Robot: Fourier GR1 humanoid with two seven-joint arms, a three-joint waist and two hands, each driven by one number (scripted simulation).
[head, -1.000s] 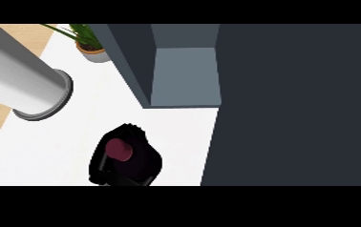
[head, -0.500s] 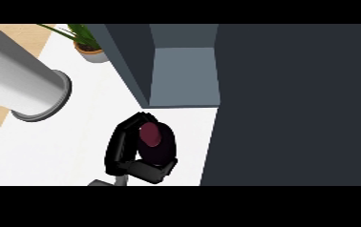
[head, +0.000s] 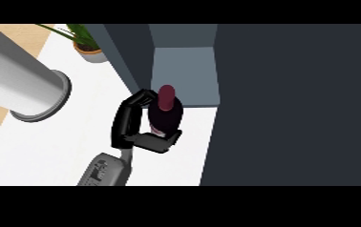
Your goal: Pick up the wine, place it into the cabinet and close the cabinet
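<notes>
My left hand point(head: 130, 126) is shut on the wine bottle point(head: 167, 110), a dark bottle with a dark red cap. Its fingers point(head: 138, 100) wrap the bottle's left and far side, and the thumb point(head: 158, 142) closes on the near side. The bottle is held just in front of the open cabinet point(head: 185, 73), at the lip of its grey-blue floor. The grey forearm point(head: 106, 171) comes in from the lower left. The cabinet's inside holds nothing that I can see. My right hand does not show.
A broad dark panel point(head: 289, 107) fills the right half of the view, right beside the bottle. A tall grey cylinder point(head: 28, 85) on a round base stands at the left of the white counter point(head: 78, 140). A potted plant point(head: 88, 49) sits at the back left.
The left hand has carried the bottle away from me and to the right, from the open counter up to the cabinet's opening. The forearm now shows below it.
</notes>
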